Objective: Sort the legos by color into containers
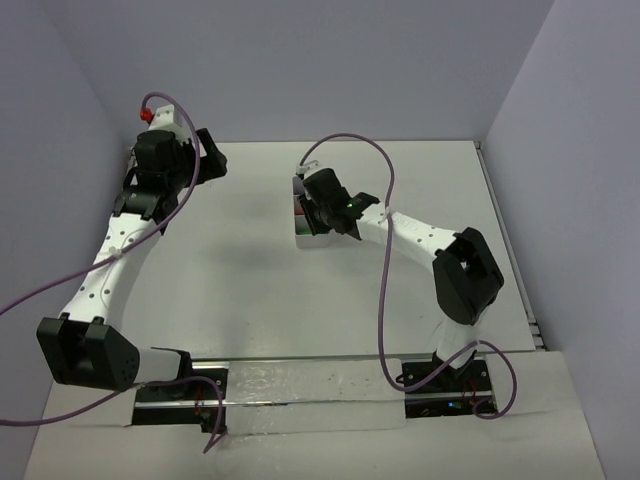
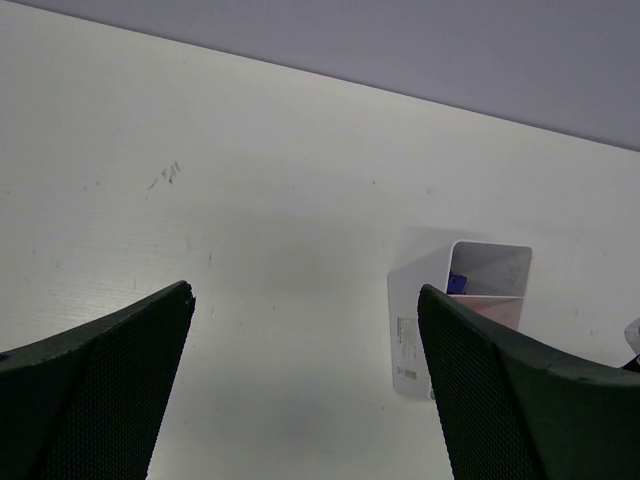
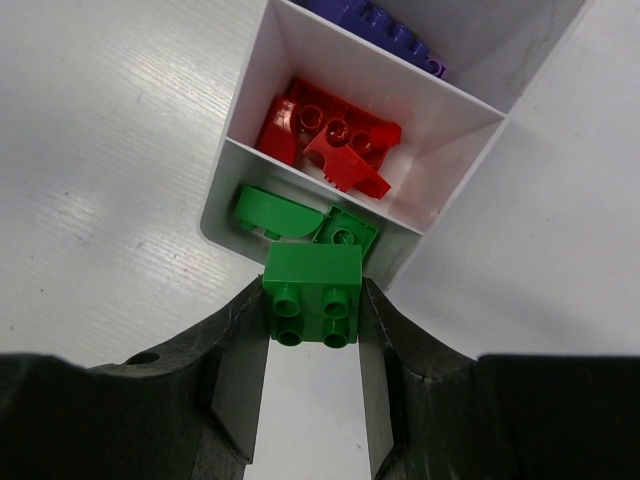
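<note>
My right gripper (image 3: 313, 298) is shut on a green lego (image 3: 312, 292) and holds it just above the near compartment of the white tray (image 3: 245, 108). That compartment holds a curved green lego (image 3: 275, 211) and a small green lego (image 3: 347, 232). The middle compartment holds red legos (image 3: 328, 135). The far one holds a purple lego (image 3: 385, 28). In the top view the right gripper (image 1: 322, 214) sits over the tray (image 1: 300, 236). My left gripper (image 2: 305, 300) is open and empty at the table's far left (image 1: 205, 152). It sees the tray (image 2: 420, 320) with a blue lego (image 2: 456, 285) in its far compartment.
Grey walls enclose the white table (image 1: 230, 270) on the back and sides. Purple cables (image 1: 385, 215) loop over both arms. A red-and-white cable connector (image 1: 147, 114) sits on top of the left arm.
</note>
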Controlling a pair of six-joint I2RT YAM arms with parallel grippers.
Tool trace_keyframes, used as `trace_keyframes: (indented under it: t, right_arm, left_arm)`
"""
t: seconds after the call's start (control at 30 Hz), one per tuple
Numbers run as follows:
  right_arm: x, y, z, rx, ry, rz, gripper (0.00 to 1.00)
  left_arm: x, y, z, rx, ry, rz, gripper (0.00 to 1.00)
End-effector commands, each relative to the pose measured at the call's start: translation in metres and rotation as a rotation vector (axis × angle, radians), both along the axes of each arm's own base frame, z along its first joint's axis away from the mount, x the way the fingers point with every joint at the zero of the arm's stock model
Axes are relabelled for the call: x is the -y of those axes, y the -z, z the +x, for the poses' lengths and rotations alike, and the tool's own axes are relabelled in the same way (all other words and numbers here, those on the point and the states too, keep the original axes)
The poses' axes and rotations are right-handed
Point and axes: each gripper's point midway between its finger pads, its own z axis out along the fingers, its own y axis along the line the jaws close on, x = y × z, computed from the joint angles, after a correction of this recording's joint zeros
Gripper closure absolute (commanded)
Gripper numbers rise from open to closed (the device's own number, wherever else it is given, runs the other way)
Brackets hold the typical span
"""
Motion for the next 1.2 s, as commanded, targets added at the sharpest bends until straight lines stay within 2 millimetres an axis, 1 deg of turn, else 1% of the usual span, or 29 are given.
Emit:
trace_keyframes:
  t: [0.0, 0.07, 0.13, 0.2, 0.23, 0.27, 0.33, 0.5, 0.53, 0.57, 0.63, 0.8, 0.9, 0.97, 1.07, 1.1, 1.13, 1.17]
  right_arm:
    - [-0.009, -0.015, 0.019, 0.056, 0.028, 0.053, 1.0]
    - [-0.01, -0.013, 0.021, 0.053, 0.028, 0.049, 0.96]
    - [-0.012, -0.009, 0.022, 0.046, 0.025, 0.042, 0.9]
    - [-0.012, -0.006, 0.023, 0.041, 0.028, 0.037, 0.81]
    - [-0.012, -0.006, 0.024, 0.04, 0.028, 0.036, 0.8]
    - [-0.013, -0.006, 0.025, 0.042, 0.031, 0.037, 0.75]
    - [-0.014, -0.006, 0.025, 0.045, 0.03, 0.036, 0.69]
    - [-0.013, -0.008, 0.023, 0.04, 0.024, 0.036, 0.49]
    - [-0.013, -0.01, 0.023, 0.043, 0.022, 0.04, 0.47]
    - [-0.013, -0.011, 0.022, 0.046, 0.019, 0.043, 0.43]
    - [-0.012, -0.014, 0.021, 0.052, 0.019, 0.043, 0.27]
    - [-0.011, -0.022, 0.017, 0.058, 0.008, 0.047, 0.21]
    - [-0.01, -0.041, 0.013, 0.083, 0.001, 0.071, 0.2]
    - [-0.008, -0.059, 0.011, 0.104, -0.003, 0.09, 0.2]
    - [-0.001, -0.102, 0.001, 0.163, -0.027, 0.158, 0.19]
    - [0.003, -0.112, -0.001, 0.179, -0.04, 0.172, 0.1]
    - [0.014, -0.13, -0.002, 0.215, -0.029, 0.19, 0.04]
    - [0.026, -0.145, -0.003, 0.249, -0.016, 0.205, 0.0]
  left_arm:
    - [0.002, -0.026, 0.01, 0.07, 0.003, -0.045, 0.01]
    - [0.002, -0.025, 0.01, 0.069, 0.008, -0.045, 0.01]
    - [0.002, -0.024, 0.011, 0.065, 0.007, -0.048, 0.01]
    - [0.001, -0.024, 0.011, 0.067, 0.004, -0.047, 0.01]
    - [0.001, -0.024, 0.011, 0.067, 0.002, -0.047, 0.01]
    - [0.001, -0.024, 0.011, 0.067, 0.004, -0.049, 0.01]
    - [0.001, -0.023, 0.012, 0.064, 0.004, -0.049, 0.01]
    - [0.001, -0.021, 0.012, 0.059, 0.006, -0.042, 0.01]
    - [0.001, -0.02, 0.012, 0.057, 0.005, -0.04, 0.01]
    - [0.0, -0.02, 0.012, 0.056, 0.003, -0.039, 0.01]
    - [-0.002, -0.02, 0.012, 0.056, -0.004, -0.034, 0.01]
    - [-0.004, -0.021, 0.011, 0.059, -0.012, -0.025, 0.01]
    - [-0.005, -0.02, 0.01, 0.055, -0.01, -0.026, 0.01]
    - [-0.004, -0.023, 0.008, 0.063, 0.006, -0.021, 0.01]
    - [-0.003, -0.024, 0.004, 0.057, 0.043, 0.007, 0.01]
    - [-0.002, -0.021, 0.001, 0.035, 0.059, 0.023, 0.01]
    - [-0.004, -0.015, -0.001, 0.013, 0.068, 0.045, 0.01]
    - [-0.005, -0.009, -0.002, -0.009, 0.073, 0.066, 0.01]
